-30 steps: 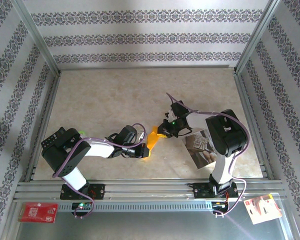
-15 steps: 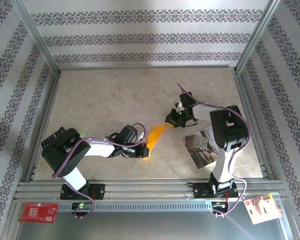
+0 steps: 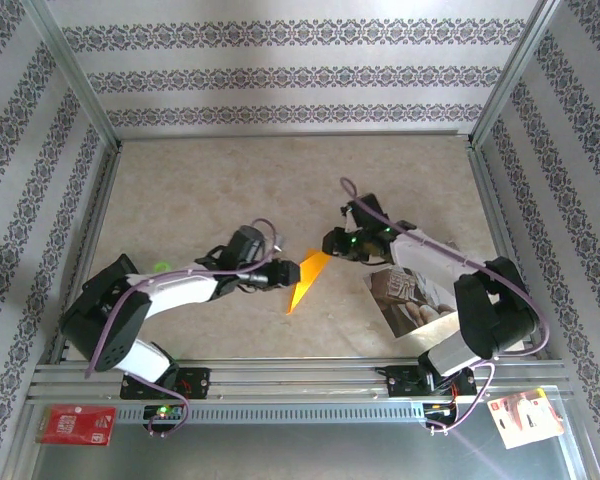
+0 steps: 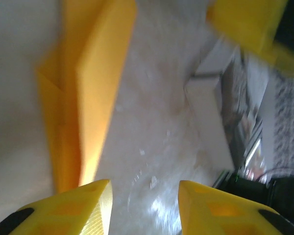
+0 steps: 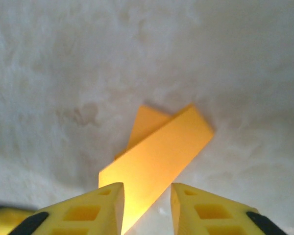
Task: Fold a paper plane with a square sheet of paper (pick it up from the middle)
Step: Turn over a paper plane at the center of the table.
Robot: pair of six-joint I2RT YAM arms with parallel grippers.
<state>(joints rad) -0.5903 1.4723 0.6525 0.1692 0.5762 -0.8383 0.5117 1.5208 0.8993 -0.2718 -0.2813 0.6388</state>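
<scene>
paper plane (image 3: 308,282) lies folded mid-frame; left gripper (image 4: 143,198), right gripper (image 5: 147,198) both parted, empty. next: withdraw left gripper, move right gripper over the paper to grasp it again.

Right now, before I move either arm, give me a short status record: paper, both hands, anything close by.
paper: orange, folded into a narrow pointed strip, lying on the table between the hands
left hand: open, empty; paper ahead of it, off to one side
right hand: open; paper's end lies under the gap between its fingers and looks ungripped
photo: flat on the table, right of the paper, apart from it
</scene>
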